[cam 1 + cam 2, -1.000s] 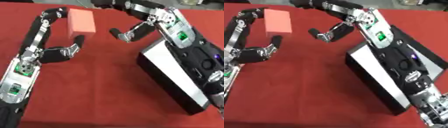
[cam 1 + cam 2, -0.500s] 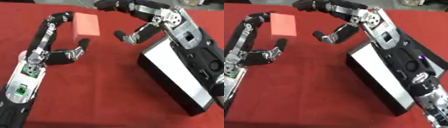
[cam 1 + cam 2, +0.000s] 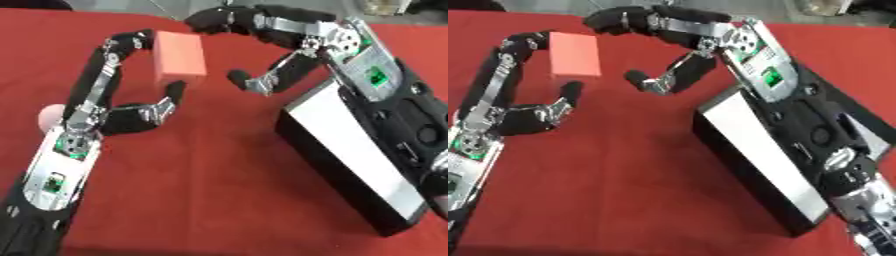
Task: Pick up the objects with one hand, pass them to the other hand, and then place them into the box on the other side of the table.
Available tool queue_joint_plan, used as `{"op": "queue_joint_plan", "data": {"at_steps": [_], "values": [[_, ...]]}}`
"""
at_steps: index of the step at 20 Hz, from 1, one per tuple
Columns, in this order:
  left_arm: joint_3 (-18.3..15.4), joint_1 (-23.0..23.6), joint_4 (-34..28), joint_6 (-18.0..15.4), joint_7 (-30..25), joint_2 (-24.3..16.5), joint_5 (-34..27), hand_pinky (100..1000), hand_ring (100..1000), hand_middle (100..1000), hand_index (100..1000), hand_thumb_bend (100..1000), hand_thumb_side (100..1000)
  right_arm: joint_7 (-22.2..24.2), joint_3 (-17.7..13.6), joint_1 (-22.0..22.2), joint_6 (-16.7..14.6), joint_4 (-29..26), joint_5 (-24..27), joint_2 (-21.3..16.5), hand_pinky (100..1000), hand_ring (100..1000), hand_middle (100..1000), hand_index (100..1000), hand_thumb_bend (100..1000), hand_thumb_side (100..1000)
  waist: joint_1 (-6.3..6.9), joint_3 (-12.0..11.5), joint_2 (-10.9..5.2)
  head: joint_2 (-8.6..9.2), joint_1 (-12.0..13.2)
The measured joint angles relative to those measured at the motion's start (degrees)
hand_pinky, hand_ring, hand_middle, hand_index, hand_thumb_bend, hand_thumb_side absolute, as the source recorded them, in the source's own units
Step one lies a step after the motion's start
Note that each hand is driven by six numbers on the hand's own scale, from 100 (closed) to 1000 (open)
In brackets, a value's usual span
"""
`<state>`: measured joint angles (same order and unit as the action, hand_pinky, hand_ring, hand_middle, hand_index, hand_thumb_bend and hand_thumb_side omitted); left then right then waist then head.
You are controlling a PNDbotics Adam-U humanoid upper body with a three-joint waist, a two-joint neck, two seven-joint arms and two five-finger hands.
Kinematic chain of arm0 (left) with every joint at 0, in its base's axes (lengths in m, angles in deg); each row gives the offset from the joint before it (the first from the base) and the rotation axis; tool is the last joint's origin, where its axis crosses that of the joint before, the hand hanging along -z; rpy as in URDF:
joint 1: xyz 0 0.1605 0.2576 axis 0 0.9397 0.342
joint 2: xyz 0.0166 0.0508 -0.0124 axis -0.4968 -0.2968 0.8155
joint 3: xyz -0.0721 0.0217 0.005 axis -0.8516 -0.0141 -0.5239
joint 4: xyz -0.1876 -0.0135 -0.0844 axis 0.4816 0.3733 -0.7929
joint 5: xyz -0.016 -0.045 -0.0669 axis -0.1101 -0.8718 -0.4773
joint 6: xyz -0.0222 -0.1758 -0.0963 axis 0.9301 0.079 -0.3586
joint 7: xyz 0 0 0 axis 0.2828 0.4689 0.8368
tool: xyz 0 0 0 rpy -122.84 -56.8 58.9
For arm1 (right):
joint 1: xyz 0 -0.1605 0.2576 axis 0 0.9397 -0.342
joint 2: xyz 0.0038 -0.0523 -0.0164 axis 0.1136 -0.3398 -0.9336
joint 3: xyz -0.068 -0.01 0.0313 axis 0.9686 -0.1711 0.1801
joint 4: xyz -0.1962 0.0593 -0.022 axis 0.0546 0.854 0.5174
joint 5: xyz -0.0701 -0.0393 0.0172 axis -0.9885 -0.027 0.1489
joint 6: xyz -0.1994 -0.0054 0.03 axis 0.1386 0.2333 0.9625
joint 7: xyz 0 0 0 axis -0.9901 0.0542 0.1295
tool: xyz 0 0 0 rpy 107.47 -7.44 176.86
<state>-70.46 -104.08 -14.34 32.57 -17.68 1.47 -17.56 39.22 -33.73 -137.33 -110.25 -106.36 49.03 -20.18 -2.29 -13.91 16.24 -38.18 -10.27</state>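
Compared with one second ago, the left robot hand (image 3: 131, 117) and the salmon-pink block (image 3: 179, 56) it carries have shifted toward 3 o'clock, nearer the middle of the desk, and the gap to the right robot hand (image 3: 262, 37) has narrowed. The block remains held by the left robot hand only; the right robot hand has not reached it.

Left robot hand: it enters from 7 o'clock. Its long fingers arch up and over to the block's upper left edge, and the thumb (image 3: 169, 97) meets the block's lower edge from below. The block is pinched between them, upright and raised above the desk, at about 11 o'clock in the view.

Right robot hand: it enters from 3 o'clock, spread open. Its upper fingers (image 3: 219, 19) reach across above the top of the block. Its thumb (image 3: 249, 81) points toward 9 o'clock, just beside the block's right face and apart from it. It holds nothing.

Box (image 3: 350, 155): black with a white panel, it lies under the right forearm at 4 o'clock, running askew from upper left to lower right.

Surface: the desk (image 3: 219, 190) is covered in red cloth. A small pale pink rounded thing (image 3: 48, 115) shows at 9 o'clock, partly hidden by the left arm.

Room: beyond the desk's far edge, at 12 o'clock, a grey strip of floor shows.
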Motion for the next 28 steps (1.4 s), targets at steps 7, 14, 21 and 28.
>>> {"op": "queue_joint_plan", "data": {"at_steps": [7,14,21,28], "values": [[0.23,-0.03,-0.01,-1.29,1.54,0.50,2.38,913,667,515,579,100,323,0.82,0.03,-0.01,0.81,1.37,-2.95,0.34,1000,1000,1000,1000,100,100,0.00,-0.28,0.01,0.01,-0.69],[0.53,-0.46,0.45,-2.63,2.85,1.27,4.72,911,661,510,582,100,314,3.90,0.39,-0.07,3.90,2.24,-2.82,0.53,1000,1000,1000,1000,100,240,-0.33,-0.42,0.01,0.01,-1.07],[0.81,-0.67,2.16,-3.04,3.33,2.24,5.20,918,658,507,583,100,319,5.71,0.54,-0.10,5.71,2.25,-1.74,0.89,1000,1000,1000,1000,100,301,-0.33,-0.61,0.12,0.01,-1.37],[0.83,-0.98,3.39,-2.06,3.71,3.08,4.84,939,651,498,585,100,351,6.16,0.75,-0.10,6.16,2.24,-0.83,0.89,1000,1000,1000,1000,100,314,-0.33,-0.62,0.15,0.01,-1.49]]}}
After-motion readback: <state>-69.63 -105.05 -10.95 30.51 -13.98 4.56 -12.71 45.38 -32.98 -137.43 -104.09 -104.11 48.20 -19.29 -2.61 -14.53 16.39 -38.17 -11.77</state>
